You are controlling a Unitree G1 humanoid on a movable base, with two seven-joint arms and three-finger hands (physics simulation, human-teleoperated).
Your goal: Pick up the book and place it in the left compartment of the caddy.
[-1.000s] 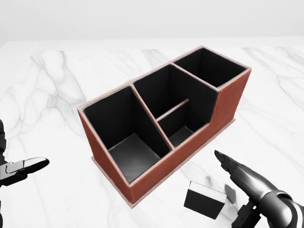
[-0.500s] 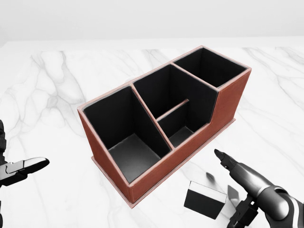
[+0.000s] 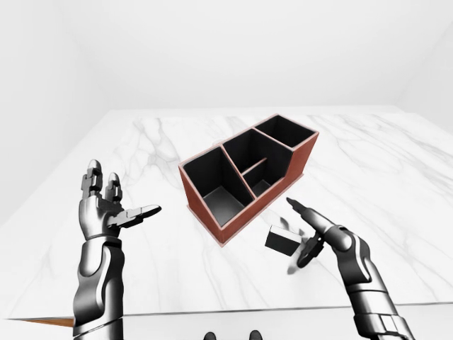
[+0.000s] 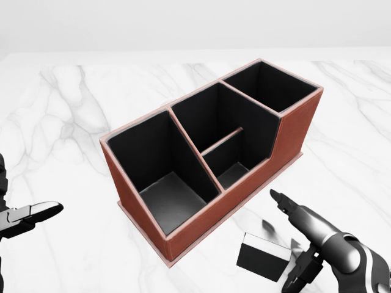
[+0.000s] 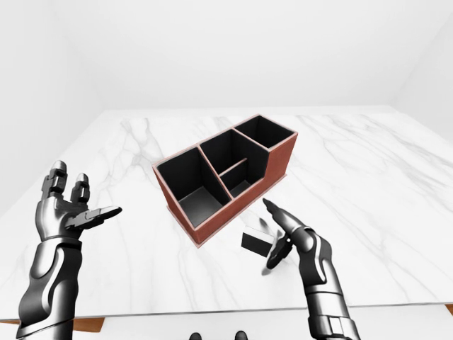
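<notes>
Trouble from here would most likely come at the grasp itself. The small black block-shaped book with a pale edge (image 4: pixel 263 257) stands upright on the marble, just off the caddy's near long wall, toward the bottom right of the head view. The robot's right hand (image 4: pixel 303 244) stands just beside the book, away from the caddy, with fingers released and spread about it, nothing yet gripped; whether any fingertip touches it I cannot tell. An upright thing on a smooth top may slide toward the caddy wall if the fingers close unevenly, or tip out of a shallow pinch during the lift. The rust-brown rectangular caddy with black-lined compartments (image 4: pixel 201 223) stands close, so a wide swing could knock its wall and shift it. The left compartment (image 4: pixel 162 177) is deep and wide; a book carried tilted could catch on its rim or drop into the middle section instead.

The left hand (image 3: pixel 106 209) hangs well apart from the caddy, on its far side from the book, fingers loose and holding nothing.

The white grey-veined marble tabletop (image 3: pixel 156 149) spreads wide around the caddy, glossy, and beyond it plain white walls (image 3: pixel 233 49) enclose a bare room.
</notes>
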